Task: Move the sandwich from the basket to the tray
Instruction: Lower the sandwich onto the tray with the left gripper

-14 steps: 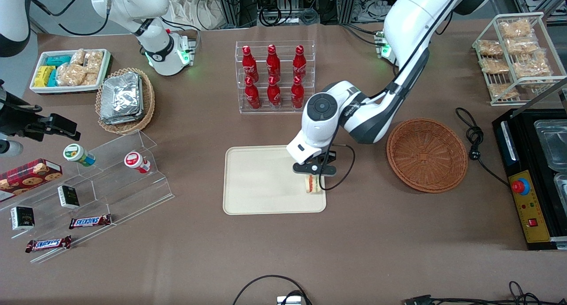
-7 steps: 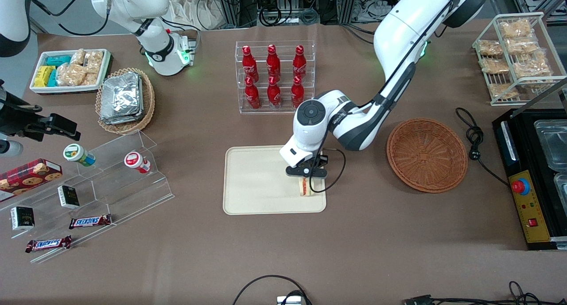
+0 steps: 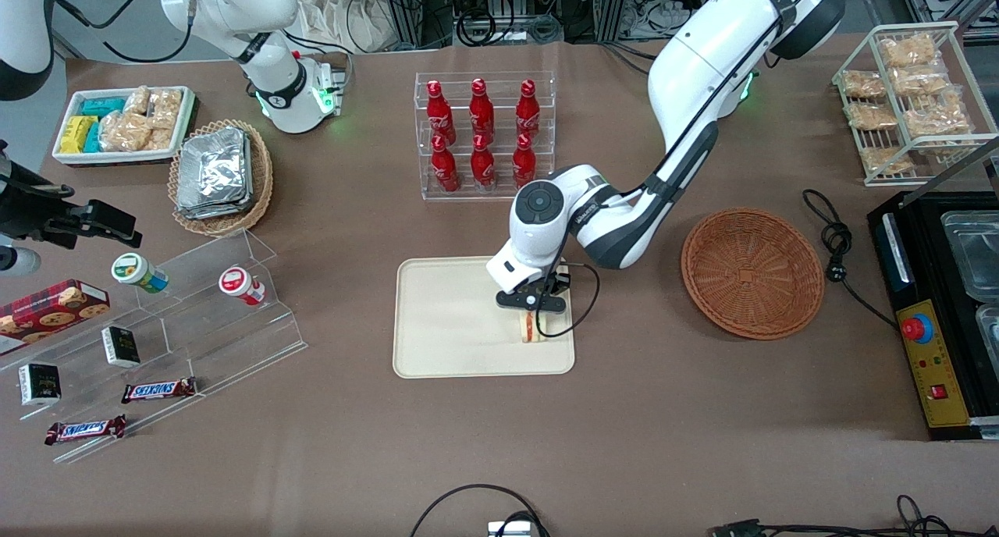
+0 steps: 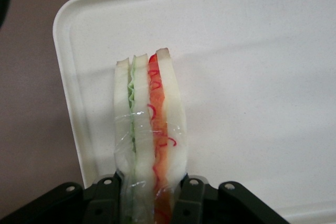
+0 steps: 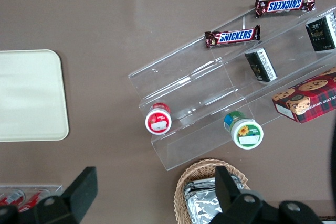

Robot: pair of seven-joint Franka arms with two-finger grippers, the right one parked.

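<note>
Left wrist view shows the triangular white-bread sandwich with red and green filling in clear wrap (image 4: pixel 149 129) best. It stands on edge, pinched at one end between the two black fingers of the left arm's gripper (image 4: pixel 152 203), which is clamped on it. The sandwich is over the flat cream-beige rectangular tray with rounded corners (image 4: pixel 252 66), close to one rim. I cannot tell if it touches the tray yet.

It looks light and soft, so a hard squeeze could squash the bread. The clear wrap looks slippery. Holding the flat bread sides, as now, seems the best way.

In the front view the sandwich (image 3: pixel 531 328) hangs under the gripper (image 3: pixel 534 309) near the tray's (image 3: pixel 445 318) edge toward the working arm's end. The rest of the tray is bare. The round reddish-brown woven wicker basket (image 3: pixel 752 273) sits on the brown tabletop (image 3: pixel 624 443) beside the tray and has nothing in it. A lighter tan wicker basket (image 3: pixel 261 170) toward the parked arm's end holds silver foil packs (image 3: pixel 212 172)
</note>
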